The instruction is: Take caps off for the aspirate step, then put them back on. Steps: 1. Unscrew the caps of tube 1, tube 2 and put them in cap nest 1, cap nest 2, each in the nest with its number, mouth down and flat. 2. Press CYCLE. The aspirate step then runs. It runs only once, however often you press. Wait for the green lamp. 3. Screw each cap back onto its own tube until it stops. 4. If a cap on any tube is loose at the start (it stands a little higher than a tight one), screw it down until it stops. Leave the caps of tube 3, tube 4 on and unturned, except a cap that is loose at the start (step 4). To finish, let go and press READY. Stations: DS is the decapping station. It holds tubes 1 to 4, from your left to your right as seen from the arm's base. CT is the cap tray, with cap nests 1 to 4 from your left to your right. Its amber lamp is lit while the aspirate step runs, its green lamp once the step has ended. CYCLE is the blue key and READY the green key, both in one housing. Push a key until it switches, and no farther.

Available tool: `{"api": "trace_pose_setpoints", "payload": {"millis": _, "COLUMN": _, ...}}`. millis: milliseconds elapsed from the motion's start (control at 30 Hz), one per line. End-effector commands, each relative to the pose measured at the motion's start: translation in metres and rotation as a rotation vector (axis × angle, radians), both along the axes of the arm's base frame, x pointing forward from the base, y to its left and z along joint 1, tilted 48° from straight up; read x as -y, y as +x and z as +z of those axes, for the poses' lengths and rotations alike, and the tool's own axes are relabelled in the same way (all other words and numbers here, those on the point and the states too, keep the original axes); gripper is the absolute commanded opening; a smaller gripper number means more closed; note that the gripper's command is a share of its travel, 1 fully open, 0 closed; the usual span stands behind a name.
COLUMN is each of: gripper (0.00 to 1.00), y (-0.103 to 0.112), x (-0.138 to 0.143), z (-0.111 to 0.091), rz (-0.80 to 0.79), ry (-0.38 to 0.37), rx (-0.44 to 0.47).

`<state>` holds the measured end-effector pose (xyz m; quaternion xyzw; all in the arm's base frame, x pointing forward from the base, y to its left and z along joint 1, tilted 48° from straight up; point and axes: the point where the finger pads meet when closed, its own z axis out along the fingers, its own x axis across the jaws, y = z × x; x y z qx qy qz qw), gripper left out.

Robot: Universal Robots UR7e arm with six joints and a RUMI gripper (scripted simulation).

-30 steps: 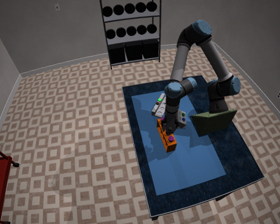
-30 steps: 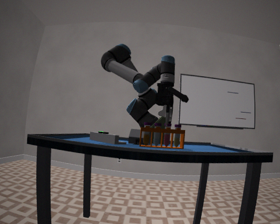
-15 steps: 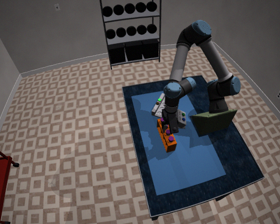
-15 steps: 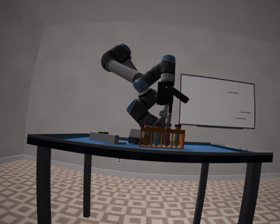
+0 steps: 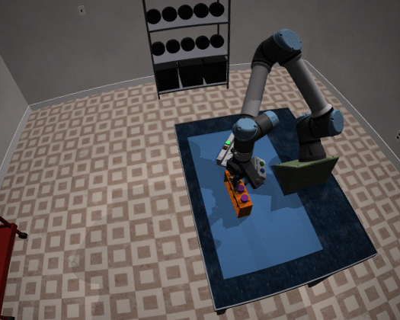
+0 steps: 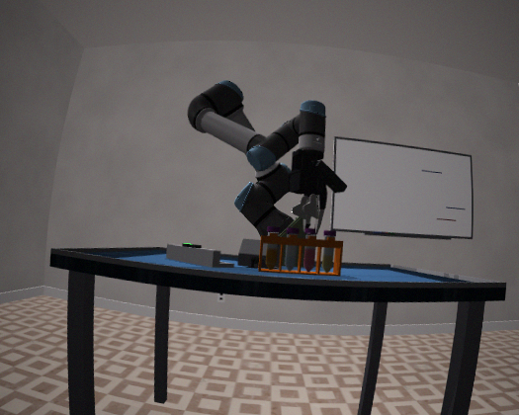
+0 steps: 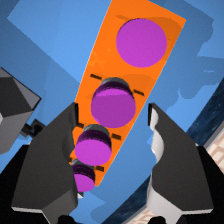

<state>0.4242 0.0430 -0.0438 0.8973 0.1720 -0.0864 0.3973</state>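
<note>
Green lamp (image 5: pixel 228 142) (image 6: pixel 189 245) lit; all four caps on the decapping station (image 5: pixel 244 210) (image 6: pixel 301 241) (image 7: pixel 97 65). I judge step 3 in hand: final tightening. My claw (image 5: pixel 236 184) (image 6: pixel 312 228) (image 7: pixel 113 104) stands part-open, holding nothing, over tube 2's cap (image 5: pixel 241 188) (image 6: pixel 309 231) (image 7: pixel 113 107). Next calls for centring, then a clockwise turn to the stop if unseated. Wrist view: tube 1's cap (image 5: pixel 244 198) (image 6: pixel 329 233) (image 7: pixel 141 42) at one o'clock, tube 3's cap (image 6: pixel 292 230) (image 7: pixel 93 151) at seven, crowding the fingers; key housing (image 5: pixel 259 171) (image 6: pixel 249 252) (image 7: pixel 15 105) at nine.
</note>
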Motion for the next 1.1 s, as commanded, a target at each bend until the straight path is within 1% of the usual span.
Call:
{"api": "trace_pose_setpoints", "payload": {"millis": 0, "gripper": 0.35, "y": 0.0003, "x": -0.0003, "z": 0.0002, "rz": 0.022, "ry": 0.007, "rx": -0.017}}
{"api": "trace_pose_setpoints", "payload": {"millis": 67, "gripper": 0.35, "y": 0.0003, "x": -0.0003, "z": 0.0002, "rz": 0.022, "ry": 0.007, "rx": -0.017}}
{"api": "trace_pose_setpoints", "payload": {"millis": 100, "gripper": 0.0, "y": 0.0003, "x": -0.0003, "z": 0.0002, "rz": 0.022, "ry": 0.007, "rx": -0.017}}
{"api": "trace_pose_setpoints", "payload": {"millis": 500, "gripper": 0.0, "y": 0.0002, "x": -0.0003, "z": 0.0002, "rz": 0.021, "ry": 0.006, "rx": -0.017}}
{"api": "trace_pose_setpoints", "payload": {"millis": 567, "gripper": 0.0, "y": 0.0003, "x": -0.0002, "z": 0.0001, "rz": -0.023, "ry": 0.005, "rx": 0.032}}
{"api": "trace_pose_setpoints", "payload": {"millis": 633, "gripper": 0.0, "y": 0.0003, "x": -0.0002, "z": 0.0001, "rz": -0.023, "ry": 0.005, "rx": 0.032}}
{"api": "trace_pose_setpoints", "payload": {"millis": 1067, "gripper": 0.0, "y": 0.0002, "x": 0.0004, "z": -0.0004, "rz": -0.314, "ry": -0.002, "rx": 0.353}}
